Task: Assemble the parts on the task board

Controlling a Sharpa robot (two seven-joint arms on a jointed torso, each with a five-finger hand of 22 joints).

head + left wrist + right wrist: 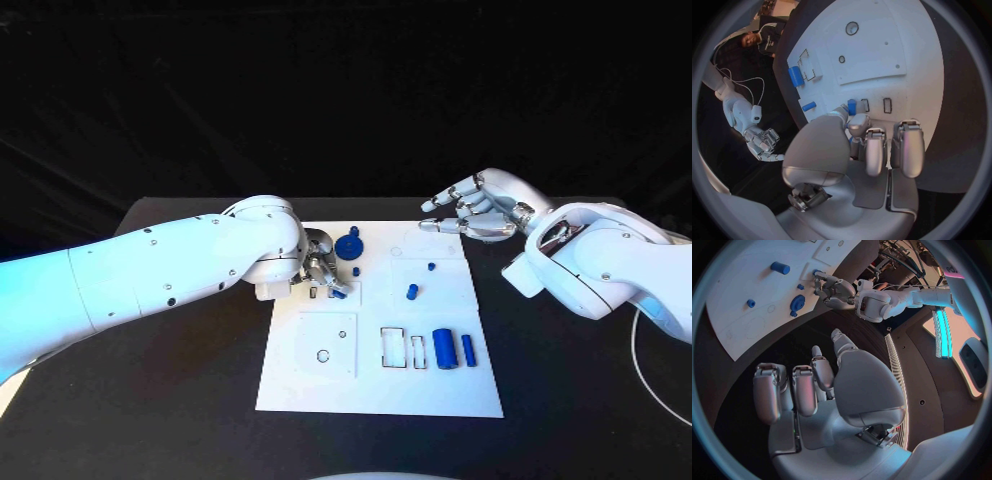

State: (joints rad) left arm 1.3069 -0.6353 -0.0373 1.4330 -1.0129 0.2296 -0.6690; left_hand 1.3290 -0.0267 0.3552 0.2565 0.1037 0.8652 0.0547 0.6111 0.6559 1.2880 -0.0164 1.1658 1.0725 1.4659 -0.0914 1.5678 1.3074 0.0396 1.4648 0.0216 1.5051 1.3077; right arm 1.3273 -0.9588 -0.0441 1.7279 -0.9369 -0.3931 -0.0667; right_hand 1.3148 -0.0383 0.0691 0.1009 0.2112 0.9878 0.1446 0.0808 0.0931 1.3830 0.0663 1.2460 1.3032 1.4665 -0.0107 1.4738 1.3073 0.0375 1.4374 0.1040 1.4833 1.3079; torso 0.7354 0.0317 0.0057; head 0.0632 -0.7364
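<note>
Black cloth hangs behind a black table on which the white task board lies between two white robot arms. Over the board's far-left part the left hand is bent down over the plate, its fingers drawn close together around a small blue part at their tips; from these angles it cannot be told whether the hand actually grips that piece or merely touches it. Just beyond this hand, toward the far edge of the board, stands a round blue part with a knob. Farther along the board from the left hand's fingertips, a short blue peg lies flat, and past it a blue cylinder and a slimmer blue bar rest side by side next to two empty rectangular slots. The right hand hovers off the board's far-right corner, holding nothing, its fingers spread and loosely curled above the dark table, well apart from every part.
</note>
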